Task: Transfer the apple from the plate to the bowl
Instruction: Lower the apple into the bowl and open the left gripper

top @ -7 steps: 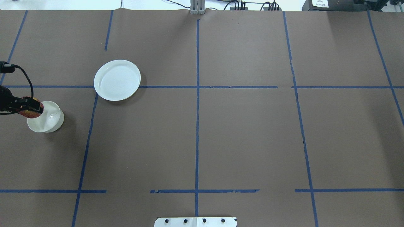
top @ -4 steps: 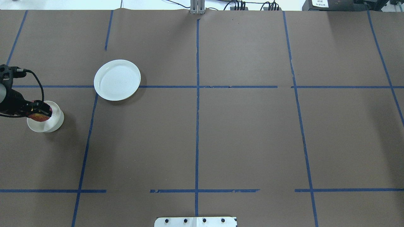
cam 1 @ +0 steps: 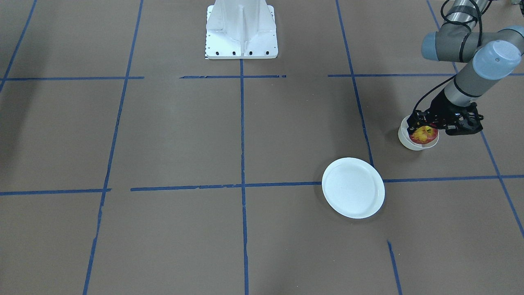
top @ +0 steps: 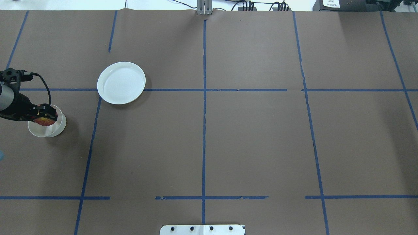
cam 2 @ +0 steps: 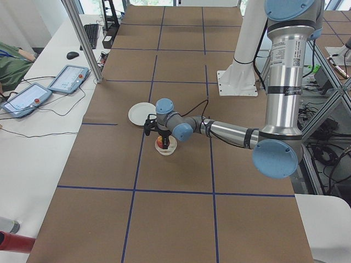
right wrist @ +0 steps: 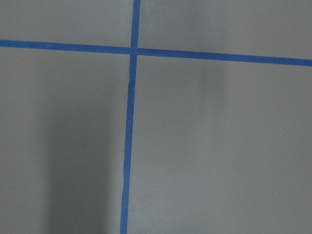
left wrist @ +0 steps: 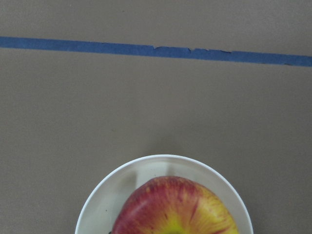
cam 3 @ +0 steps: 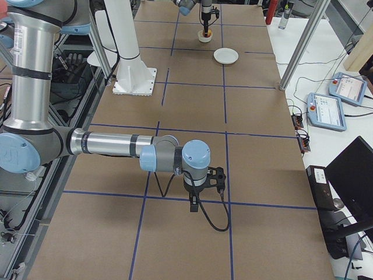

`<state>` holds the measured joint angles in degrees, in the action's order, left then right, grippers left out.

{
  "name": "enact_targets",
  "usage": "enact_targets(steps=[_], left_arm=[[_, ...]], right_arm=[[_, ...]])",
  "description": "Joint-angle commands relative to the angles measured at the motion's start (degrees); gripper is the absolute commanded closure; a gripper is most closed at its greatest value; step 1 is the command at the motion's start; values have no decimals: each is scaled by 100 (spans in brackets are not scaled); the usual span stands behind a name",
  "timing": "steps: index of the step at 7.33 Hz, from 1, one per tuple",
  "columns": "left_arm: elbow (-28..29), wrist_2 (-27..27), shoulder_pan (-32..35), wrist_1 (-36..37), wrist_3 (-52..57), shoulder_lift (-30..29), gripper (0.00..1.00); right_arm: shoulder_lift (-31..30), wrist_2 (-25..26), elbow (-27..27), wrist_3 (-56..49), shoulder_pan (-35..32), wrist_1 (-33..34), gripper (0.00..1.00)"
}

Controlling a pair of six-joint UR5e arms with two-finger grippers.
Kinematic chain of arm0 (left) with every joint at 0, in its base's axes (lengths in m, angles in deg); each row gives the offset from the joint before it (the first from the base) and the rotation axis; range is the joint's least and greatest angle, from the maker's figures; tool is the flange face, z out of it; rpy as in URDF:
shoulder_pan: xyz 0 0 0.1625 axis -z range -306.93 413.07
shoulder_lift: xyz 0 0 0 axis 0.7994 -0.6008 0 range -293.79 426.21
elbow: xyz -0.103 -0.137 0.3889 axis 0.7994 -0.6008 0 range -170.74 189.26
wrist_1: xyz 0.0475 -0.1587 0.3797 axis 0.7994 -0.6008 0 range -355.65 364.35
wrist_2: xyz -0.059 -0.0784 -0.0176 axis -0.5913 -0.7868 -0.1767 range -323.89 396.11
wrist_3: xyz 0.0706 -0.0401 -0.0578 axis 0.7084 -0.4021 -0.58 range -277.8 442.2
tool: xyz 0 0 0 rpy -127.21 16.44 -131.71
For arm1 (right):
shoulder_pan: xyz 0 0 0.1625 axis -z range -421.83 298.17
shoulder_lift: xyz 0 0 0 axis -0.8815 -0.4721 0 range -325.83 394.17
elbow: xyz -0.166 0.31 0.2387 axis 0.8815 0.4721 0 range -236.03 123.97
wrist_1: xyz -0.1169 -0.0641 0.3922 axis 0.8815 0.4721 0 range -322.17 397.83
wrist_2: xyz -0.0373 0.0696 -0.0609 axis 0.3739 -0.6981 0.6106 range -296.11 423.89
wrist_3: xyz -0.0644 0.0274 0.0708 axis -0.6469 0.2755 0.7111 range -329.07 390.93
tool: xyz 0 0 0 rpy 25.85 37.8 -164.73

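The red and yellow apple [top: 45, 121] hangs in my left gripper [top: 45, 115], which is shut on it from above, over the small cream bowl [top: 56, 129] at the table's far left. In the front-facing view the apple [cam 1: 423, 135] sits low in the bowl [cam 1: 408, 139] between the black fingers. The left wrist view shows the apple [left wrist: 175, 209] inside the bowl's rim [left wrist: 161, 158]. The white plate [top: 121, 83] lies empty further out and to the right of the bowl. My right gripper [cam 3: 205, 195] shows only in the exterior right view, low over the paper; I cannot tell whether it is open.
Brown paper with blue tape lines [top: 204, 98] covers the table. The white robot base [cam 1: 241, 28] stands at the table's near middle edge. Side tables with tablets [cam 2: 68, 78] and a vertical pole [cam 2: 82, 38] lie beyond the far edge.
My left gripper has carried the apple rightward, from the bowl's left rim to over the bowl's middle. The plate and bowl have not moved.
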<state>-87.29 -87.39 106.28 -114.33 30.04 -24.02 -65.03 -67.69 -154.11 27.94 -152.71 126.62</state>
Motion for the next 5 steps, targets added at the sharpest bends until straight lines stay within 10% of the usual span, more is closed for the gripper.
enact_targets(steps=[1,5], left_arm=[[13,1,-3,-7,31,-3,24],[-48,-8,-3,2,40,32,1]], right_arm=[[-3,0,0,0,0,-2,0],[5,0,0,0,0,-2,0]])
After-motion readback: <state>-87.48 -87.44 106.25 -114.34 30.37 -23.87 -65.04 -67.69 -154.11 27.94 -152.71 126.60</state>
